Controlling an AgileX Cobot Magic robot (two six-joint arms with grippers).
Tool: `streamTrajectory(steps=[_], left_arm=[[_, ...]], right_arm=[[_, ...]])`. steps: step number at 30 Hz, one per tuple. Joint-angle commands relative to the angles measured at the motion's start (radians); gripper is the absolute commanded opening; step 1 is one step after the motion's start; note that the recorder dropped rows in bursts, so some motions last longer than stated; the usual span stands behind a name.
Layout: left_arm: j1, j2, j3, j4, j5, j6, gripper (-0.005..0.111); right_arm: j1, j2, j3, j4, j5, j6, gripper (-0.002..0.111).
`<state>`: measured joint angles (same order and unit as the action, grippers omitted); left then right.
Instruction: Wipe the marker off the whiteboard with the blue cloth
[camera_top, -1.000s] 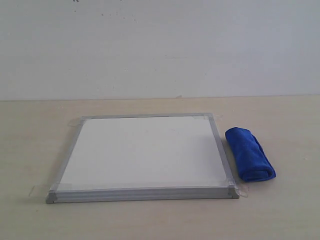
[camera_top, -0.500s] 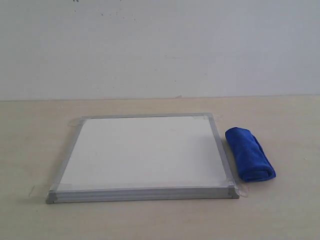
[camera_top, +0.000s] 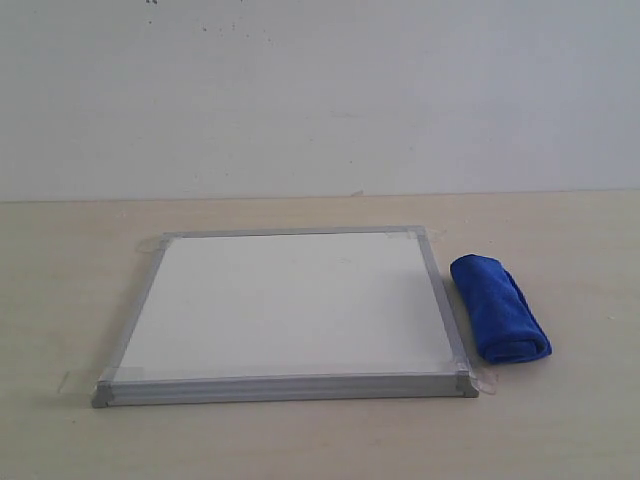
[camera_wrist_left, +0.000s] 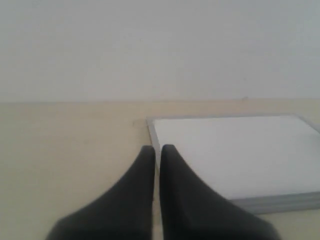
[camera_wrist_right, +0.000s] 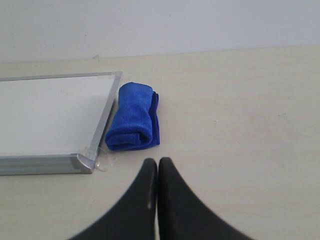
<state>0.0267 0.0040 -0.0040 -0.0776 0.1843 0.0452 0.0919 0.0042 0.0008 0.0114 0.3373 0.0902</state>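
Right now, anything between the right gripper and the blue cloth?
Nothing visible. In the right wrist view the right gripper is shut and points toward the blue cloth, with only bare tabletop between them. The cloth lies right beside the whiteboard frame, so a grasp has little room on that side.

Whiteboard: plain white face, silver-grey frame. Tape at its corners: clear, glossy. Blue cloth: solid royal blue, fuzzy, no print. Tabletop: pale beige, faintly flecked. Wall: off-white with a scatter of small dark specks. Left end effector and right end effector: matte black.
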Motion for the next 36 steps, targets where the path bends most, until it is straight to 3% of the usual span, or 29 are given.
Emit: streamTrajectory(steps=[1, 8, 36], left_arm=[[0.004, -0.004, 0.004, 0.021, 0.077, 0.009, 0.004], [0.004, -0.004, 0.004, 0.014, 0.153, -0.007, 0.004], [0.004, -0.004, 0.004, 0.047, 0.153, -0.081, 0.004]], right_arm=[[-0.002, -0.004, -0.001, 0.001, -0.007, 0.000, 0.000], [-0.002, -0.004, -0.001, 0.001, -0.007, 0.000, 0.000], [-0.002, -0.004, -0.001, 0.001, -0.007, 0.000, 0.000]])
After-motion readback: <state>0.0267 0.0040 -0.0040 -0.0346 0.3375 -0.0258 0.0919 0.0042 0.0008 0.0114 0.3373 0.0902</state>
